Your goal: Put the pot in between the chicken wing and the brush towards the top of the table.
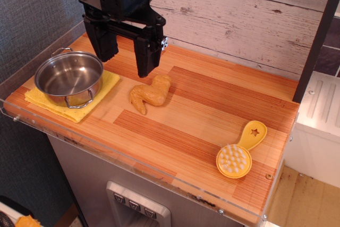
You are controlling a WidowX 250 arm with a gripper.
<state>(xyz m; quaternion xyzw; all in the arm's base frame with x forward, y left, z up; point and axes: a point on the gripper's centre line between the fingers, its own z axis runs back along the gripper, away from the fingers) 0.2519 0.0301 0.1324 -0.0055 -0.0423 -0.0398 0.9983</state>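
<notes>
A small, shiny, round stainless-steel pot [69,77] with two wire loop handles sits on a folded yellow cloth [104,91] at the left end of the light orange-brown wooden plank table [212,104], close to the clear acrylic rim along the front edge. The pot is upright and shows a bare inside. Just to its right, off the cloth, a glossy golden-brown toy chicken wing [151,93] lies bent on the planks. Well apart from both, near the front right corner, a yellow plastic brush [240,150] rests with its round head of white bristles facing up and its short handle, pierced by a star-shaped hole, pointing toward the back. The black gripper [124,51] hangs above the table behind the pot and the wing, its two thick fingers [147,54] spread wide apart with nothing between them, touching neither object. A whitewashed plank wall stands behind the table.
</notes>
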